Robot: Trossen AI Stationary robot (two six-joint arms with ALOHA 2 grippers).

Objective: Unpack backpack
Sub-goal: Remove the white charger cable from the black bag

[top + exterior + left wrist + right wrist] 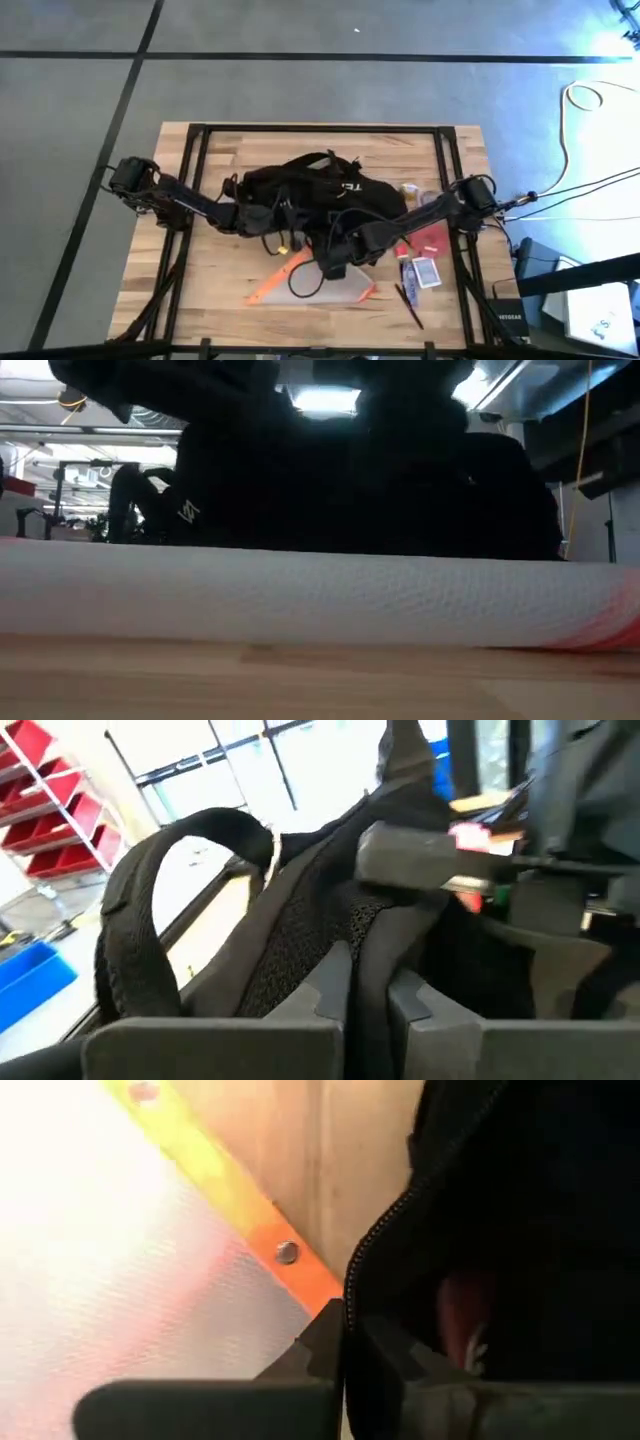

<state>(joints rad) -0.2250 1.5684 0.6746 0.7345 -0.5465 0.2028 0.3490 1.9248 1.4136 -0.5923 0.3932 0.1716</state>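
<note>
Black backpack (310, 190) lying in the middle of the wooden table (215, 290), slightly toward the far edge, straps and handle loop spilling around it. Left gripper (262, 217) at the bag's left side, fingers (330, 988) pressed together on a fold of backpack fabric next to a curved black strap (140, 910); probably pinned there to hold the soft body steady while the other arm works. Right gripper (335, 262) at the near edge of the bag, fingers (325, 1345) closed on the zipper edge (375, 1240), apparently pulling the opening wider; something reddish just visible inside the dark mouth, too dim to name.

Translucent pouch with orange trim (325, 285) lying on the table directly under and nearer than the right gripper, touching or nearly touching the bag's near edge, so little free room there for a downward pull. Small items on the right: a playing-card box (427, 272), a dark pen (409, 305), a reddish packet (432, 238), crowding the right arm's side. Open bare wood to the near left and along the left edge: the best spot for setting down anything drawn out. Far side bounded by the black table frame (320, 128). Low view blocked by the pouch and the bag's dark bulk.
</note>
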